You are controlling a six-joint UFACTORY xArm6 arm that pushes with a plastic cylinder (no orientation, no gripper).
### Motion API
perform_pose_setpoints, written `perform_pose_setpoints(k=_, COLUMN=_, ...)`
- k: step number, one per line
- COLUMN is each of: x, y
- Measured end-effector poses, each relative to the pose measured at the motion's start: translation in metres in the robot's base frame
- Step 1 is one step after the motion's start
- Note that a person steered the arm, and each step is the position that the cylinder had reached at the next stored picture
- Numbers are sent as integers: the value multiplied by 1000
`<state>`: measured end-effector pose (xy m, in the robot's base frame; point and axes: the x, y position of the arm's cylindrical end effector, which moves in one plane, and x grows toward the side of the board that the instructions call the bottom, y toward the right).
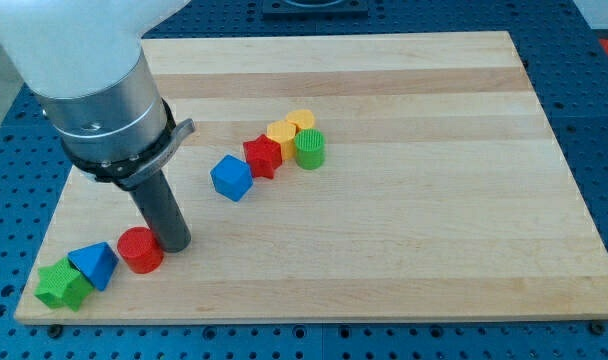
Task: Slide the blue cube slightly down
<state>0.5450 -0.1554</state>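
Evidently no push had begun: my tip (176, 244) held nothing, touching the red cylinder (139, 250), well below-left of the blue cube (231, 178), itself beside the red star-shaped block (263, 157).

We are seeing the wooden tabletop (404, 230) carrying the blue cube (231, 178), a red cylinder (139, 250) and other coloured blocks.

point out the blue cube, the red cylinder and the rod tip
blue cube (231, 178), camera view, its top face
red cylinder (139, 245), camera view, its round top
my tip (176, 243), camera view, the rod's lower end, right beside the red cylinder
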Motion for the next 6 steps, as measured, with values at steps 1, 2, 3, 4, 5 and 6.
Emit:
perform_pose_setpoints(k=1, x=0, y=0)
perform_pose_setpoints(k=2, x=-3, y=12)
perform_pose_setpoints(k=3, x=-3, y=13)
perform_pose_setpoints(k=4, x=-3, y=13)
perform_pose_setpoints(k=5, x=-6, y=13)
perform_pose_setpoints(k=6, x=-29, y=54)
